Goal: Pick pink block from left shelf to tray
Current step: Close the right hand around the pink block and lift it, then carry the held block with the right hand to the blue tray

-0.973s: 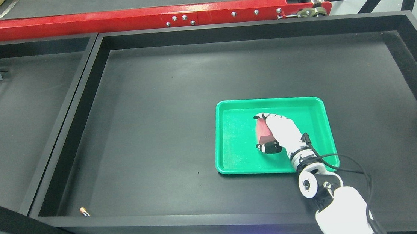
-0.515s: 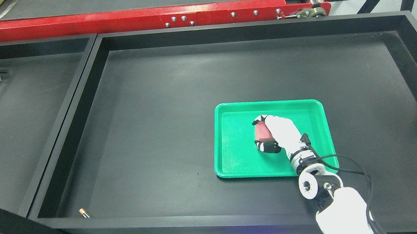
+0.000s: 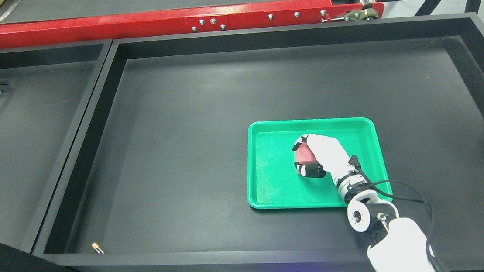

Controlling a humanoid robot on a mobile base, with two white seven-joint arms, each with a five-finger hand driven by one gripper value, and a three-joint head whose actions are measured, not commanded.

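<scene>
Pink block (image 3: 302,154): it sits inside my right hand (image 3: 319,157), over the middle of the green tray (image 3: 272,181); only a small pink face shows on the hand's left side, between fingertips above and thumb below.
Block from hand: enclosed by it, on the side away from my wrist.
Long axis: I cannot tell; too much of the block is covered. The visible face runs roughly from far to near.
Contact with tray: I cannot tell whether the block touches the floor or hangs just above it.
Right hand: fingers (image 3: 302,139) curled over the block's top, thumb (image 3: 311,171) closed beneath, pinching it between them.
Arm: mine comes in from the lower right and crosses the tray's near right corner.
Left arm: not visible.
Tray: lying in the right part of the large black bin (image 3: 179,115).
Stray item: a small battery (image 3: 97,247) near the bin's front left corner, well apart.
Step, as I judge it: close the fingers on the block, then lift it.
</scene>
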